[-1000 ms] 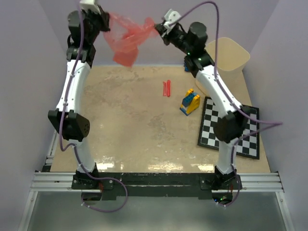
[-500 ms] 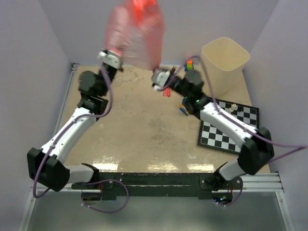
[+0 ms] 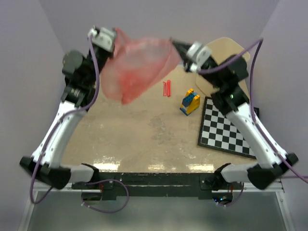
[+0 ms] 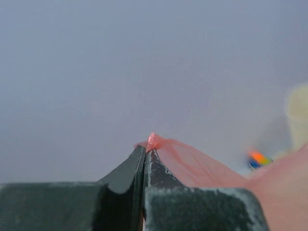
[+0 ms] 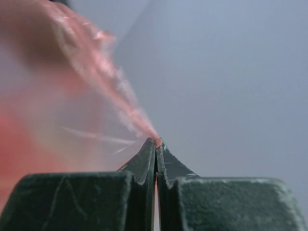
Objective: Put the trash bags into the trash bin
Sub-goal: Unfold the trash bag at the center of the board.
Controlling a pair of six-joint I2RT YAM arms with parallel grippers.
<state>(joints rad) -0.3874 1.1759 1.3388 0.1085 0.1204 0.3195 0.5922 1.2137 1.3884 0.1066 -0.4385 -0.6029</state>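
Tabletop (image 3: 134,130) of mottled beige fills the middle of the overhead view. Above its far half hangs the red sack (image 3: 139,67), crinkly and translucent, spread in the air between the two arms and well clear of the surface. The left gripper (image 3: 114,34) is pinched tight on its left corner and the right gripper (image 3: 174,44) on its right corner; each wrist view shows jaws closed with only a thin fold of red film between them. The trash bin (image 3: 226,44) stands at the far right corner, partly hidden behind the right arm, and the sack hangs to the left of it, not overlapping its mouth. The checkerboard (image 3: 226,130) lies flat at the right; the toy blocks (image 3: 189,102) sit just beside its far left corner; the folded red strip (image 3: 167,88) lies on the table near the blocks, apart from them.
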